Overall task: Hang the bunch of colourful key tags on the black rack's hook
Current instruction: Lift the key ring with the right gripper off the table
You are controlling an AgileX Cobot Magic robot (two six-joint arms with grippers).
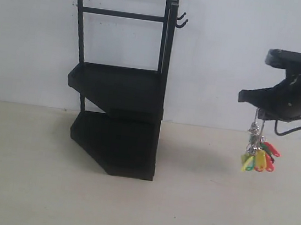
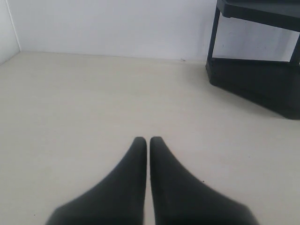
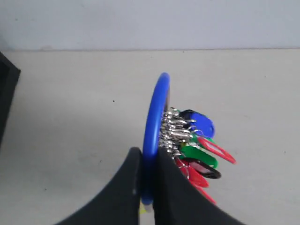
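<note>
No readable text, labels or numbers on anything.

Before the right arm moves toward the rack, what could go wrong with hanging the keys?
1. The right gripper pinches only the blue sleeve of the key tag bunch; the ring might slip or pivot.
2. The hooks on the black rack are small and higher than the bunch, which dangles loosely and could swing off aim.

Left gripper (image 2: 148,140) closed; right gripper (image 3: 146,153) clamped aloft.
</note>
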